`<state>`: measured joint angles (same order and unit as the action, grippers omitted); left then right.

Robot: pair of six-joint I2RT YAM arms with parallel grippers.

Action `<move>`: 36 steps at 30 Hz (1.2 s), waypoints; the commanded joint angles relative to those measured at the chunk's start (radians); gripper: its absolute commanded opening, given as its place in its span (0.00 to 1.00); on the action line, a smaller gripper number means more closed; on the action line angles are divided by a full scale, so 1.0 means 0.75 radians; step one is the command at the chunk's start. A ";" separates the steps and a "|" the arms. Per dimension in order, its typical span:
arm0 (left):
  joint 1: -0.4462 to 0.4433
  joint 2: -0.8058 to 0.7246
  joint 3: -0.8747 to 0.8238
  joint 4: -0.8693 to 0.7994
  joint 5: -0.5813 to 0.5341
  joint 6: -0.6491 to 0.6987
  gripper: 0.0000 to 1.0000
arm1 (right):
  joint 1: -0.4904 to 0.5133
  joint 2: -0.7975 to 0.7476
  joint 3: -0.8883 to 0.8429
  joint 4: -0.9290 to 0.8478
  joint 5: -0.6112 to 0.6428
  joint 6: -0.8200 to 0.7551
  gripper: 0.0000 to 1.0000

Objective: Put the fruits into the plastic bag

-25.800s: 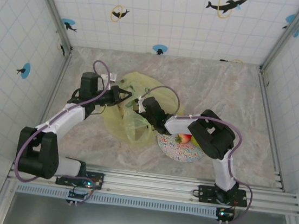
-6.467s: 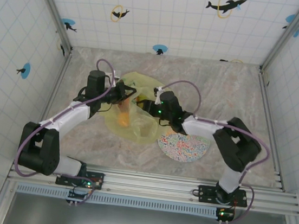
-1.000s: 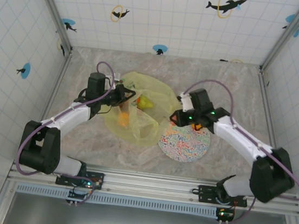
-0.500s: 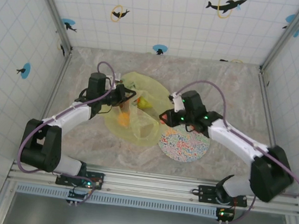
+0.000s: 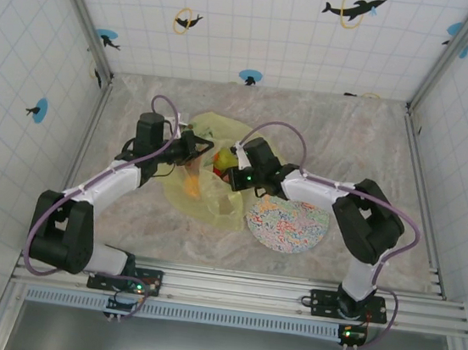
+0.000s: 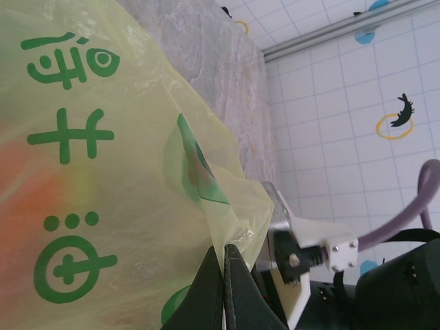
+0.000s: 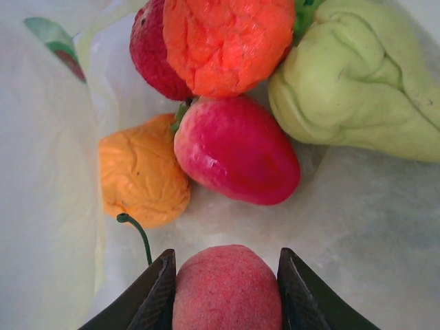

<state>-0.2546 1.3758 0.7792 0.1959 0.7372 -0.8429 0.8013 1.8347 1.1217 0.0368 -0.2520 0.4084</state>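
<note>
While left gripper (image 6: 223,275) pinches edge of yellow plastic bag (image 6: 103,172), right gripper (image 7: 227,268) clasps round pink-red toy fruit (image 7: 227,299), bagged fruits (image 7: 237,158) just ahead; speckled plate (image 5: 288,224) bare, probably last one.

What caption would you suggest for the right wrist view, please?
Right gripper holds a round pink-red toy fruit above orange, red and green toy fruits inside the yellow plastic bag.
</note>
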 commanded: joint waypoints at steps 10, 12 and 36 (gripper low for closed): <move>-0.008 -0.079 0.047 0.010 0.024 -0.036 0.00 | 0.018 0.124 0.013 0.640 0.041 0.401 0.40; -0.009 -0.085 0.053 0.006 0.022 -0.040 0.00 | 0.029 0.156 0.020 0.678 0.084 0.466 0.40; -0.008 -0.088 0.064 -0.024 -0.048 0.006 0.00 | 0.036 -0.054 -0.159 0.618 0.150 0.453 0.55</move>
<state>-0.2546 1.3220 0.7940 0.1883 0.7193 -0.8616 0.8417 1.9202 1.0512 0.5350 -0.1390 0.8116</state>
